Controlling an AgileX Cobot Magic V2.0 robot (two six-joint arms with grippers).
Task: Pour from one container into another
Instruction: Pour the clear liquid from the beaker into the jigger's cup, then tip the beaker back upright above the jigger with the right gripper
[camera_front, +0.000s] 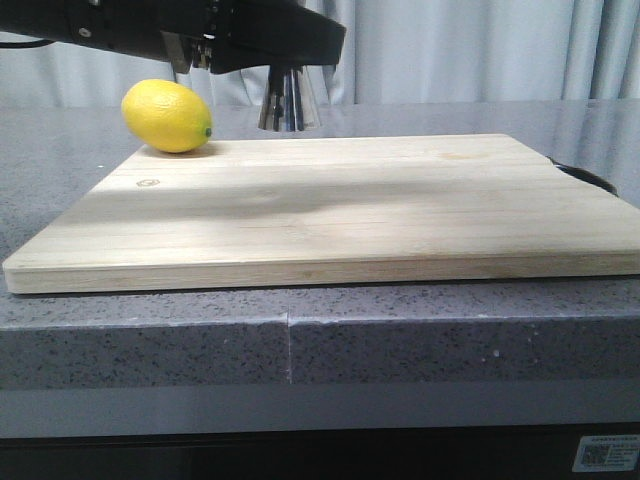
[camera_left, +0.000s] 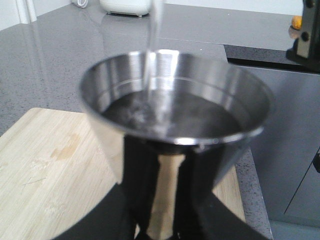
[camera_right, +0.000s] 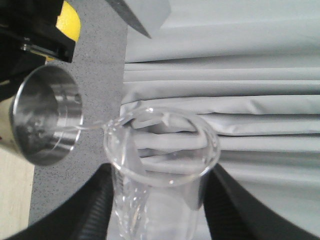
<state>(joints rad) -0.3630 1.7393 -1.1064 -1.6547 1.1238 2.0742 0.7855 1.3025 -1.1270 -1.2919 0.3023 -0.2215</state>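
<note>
My right gripper is shut on the clear glass beaker, which is tipped over on its side with its lip toward the jigger. A thin stream of water runs from the lip into the steel jigger. In the left wrist view the stream falls into the jigger's upper cup, which holds liquid. My left gripper is shut on the jigger's middle. The front view shows only the jigger's lower half under the black arm, above the board's far edge; the beaker is out of that view.
A yellow lemon sits at the far left corner of the wooden cutting board, close to the jigger. The board lies on a grey speckled counter. A dark object shows behind the board's right edge. Curtains hang behind.
</note>
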